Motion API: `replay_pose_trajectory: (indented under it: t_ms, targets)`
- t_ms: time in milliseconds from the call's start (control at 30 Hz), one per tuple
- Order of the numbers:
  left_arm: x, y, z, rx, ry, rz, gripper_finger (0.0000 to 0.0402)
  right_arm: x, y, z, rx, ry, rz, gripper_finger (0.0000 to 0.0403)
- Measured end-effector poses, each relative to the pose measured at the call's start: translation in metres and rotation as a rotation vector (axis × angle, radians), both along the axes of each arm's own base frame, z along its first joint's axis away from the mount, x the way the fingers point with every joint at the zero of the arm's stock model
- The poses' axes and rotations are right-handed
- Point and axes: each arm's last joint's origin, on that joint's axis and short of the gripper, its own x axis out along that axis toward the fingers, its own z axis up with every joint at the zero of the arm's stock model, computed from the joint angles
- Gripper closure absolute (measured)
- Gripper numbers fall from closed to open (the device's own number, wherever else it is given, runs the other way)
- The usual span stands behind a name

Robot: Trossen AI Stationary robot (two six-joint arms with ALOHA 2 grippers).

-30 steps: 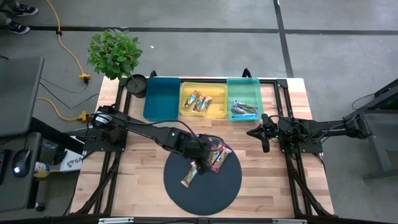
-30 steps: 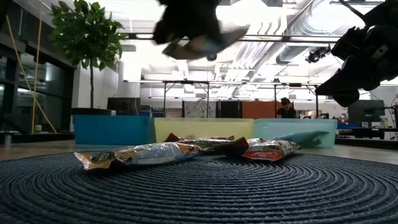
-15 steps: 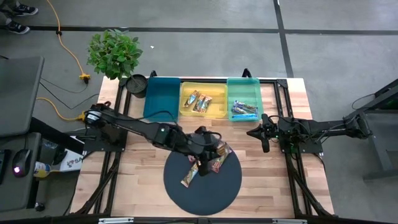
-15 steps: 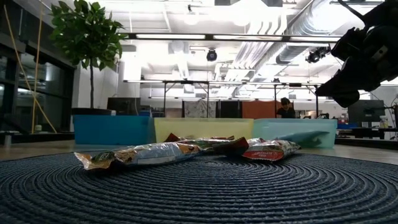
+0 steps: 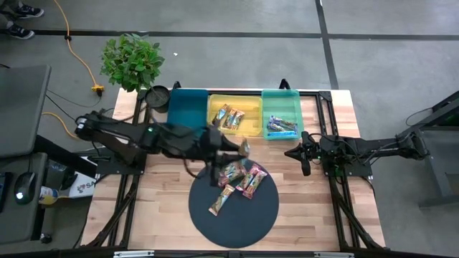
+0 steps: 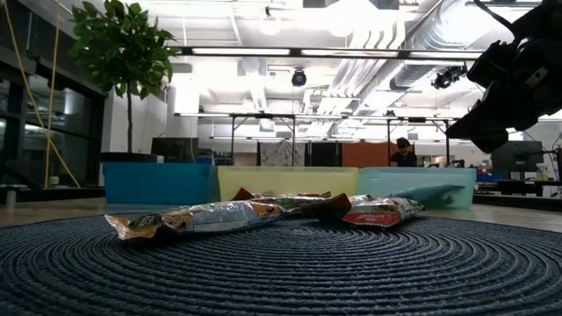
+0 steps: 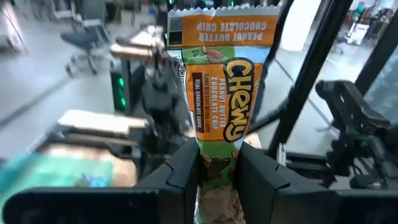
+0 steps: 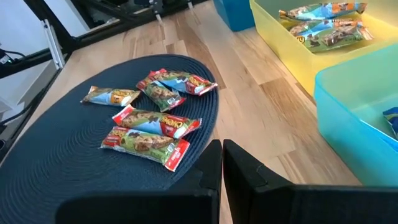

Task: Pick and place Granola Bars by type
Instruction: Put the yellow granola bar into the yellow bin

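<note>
My left gripper hovers between the round dark mat and the yellow tray, shut on an orange granola bar. Several bars stay on the mat: an orange-tan one and pink-red ones, also seen in the right wrist view and the low view. Orange bars lie in the yellow tray, blue ones in the teal tray. My right gripper, shut, waits at the table's right. My left gripper pinches the orange bar by one short end between its two fingers. The fingers come level from the table's left. The bar is lifted clear and sticks out past the fingertips, its printed face toward the wrist camera.
An empty blue tray stands left of the yellow one along the far edge. A potted plant sits at the far left corner. Bare wood shows on both sides of the mat. A person is far off in the room.
My left gripper, holding the orange bar, has risen out of the low view and moved from above the mat toward the far edge, closer to the yellow tray, while its arm swung about. The bars on the mat have stayed where they were.
</note>
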Motion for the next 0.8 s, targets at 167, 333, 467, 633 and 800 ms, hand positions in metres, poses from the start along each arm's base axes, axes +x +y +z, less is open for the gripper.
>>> replay_pose_trajectory:
  t_ms: [167,333,467,633,800]
  targets:
    - [-0.021,0.015,0.025,0.041,-0.114,0.031,0.0315,0.000,0.000,0.000,0.000,-0.005,0.000,0.0402]
    - [-0.027,0.027,0.033,0.038,-0.150,0.050,0.0314,0.000,0.000,0.000,0.000,-0.005,0.000,0.0402]
    - [-0.024,0.042,0.035,-0.007,-0.179,0.103,0.0314,0.000,0.000,0.000,0.000,-0.004,0.000,0.0402]
    - [-0.017,0.064,0.037,-0.025,-0.222,0.142,0.0314,0.000,0.000,0.000,0.000,-0.005,0.000,0.0402]
    - [-0.017,0.089,0.042,-0.018,-0.273,0.125,0.0314,0.000,0.000,0.000,0.000,-0.005,0.000,0.0402]
